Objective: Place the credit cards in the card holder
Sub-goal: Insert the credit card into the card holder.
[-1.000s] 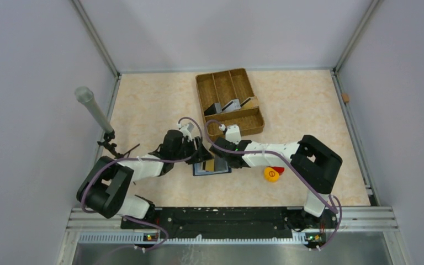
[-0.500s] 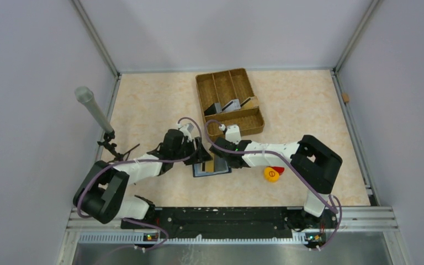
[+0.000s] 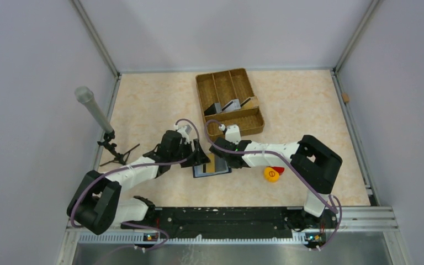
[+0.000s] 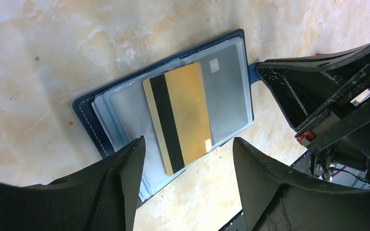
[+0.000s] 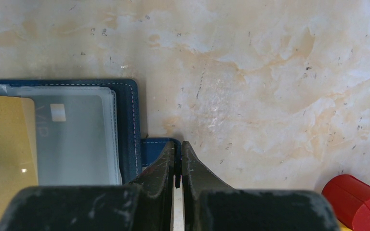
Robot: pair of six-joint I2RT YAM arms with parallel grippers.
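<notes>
The dark navy card holder (image 3: pixel 219 170) lies open on the table, its blue edge plain in the left wrist view (image 4: pixel 84 113). A gold card with a black stripe (image 4: pixel 183 113) lies slantwise on its clear sleeves, over a grey card (image 4: pixel 229 91) in a sleeve. My left gripper (image 4: pixel 188 144) is open and empty just above the holder's near edge; in the top view it sits left of the holder (image 3: pixel 196 154). My right gripper (image 5: pixel 178 147) is shut on the holder's snap tab (image 5: pixel 156 149) at its right side. More grey cards (image 3: pixel 233 105) stand in the tray.
A brown woven divided tray (image 3: pixel 205 88) stands behind the holder. A yellow round piece (image 3: pixel 271 175) and a red piece (image 5: pixel 356 199) lie right of my right gripper. A grey cylinder on a small black tripod (image 3: pixel 93 107) stands at the left wall.
My left arm has drawn back a little to the left, away from the holder. The gold card stays on the holder. The right gripper has not moved.
</notes>
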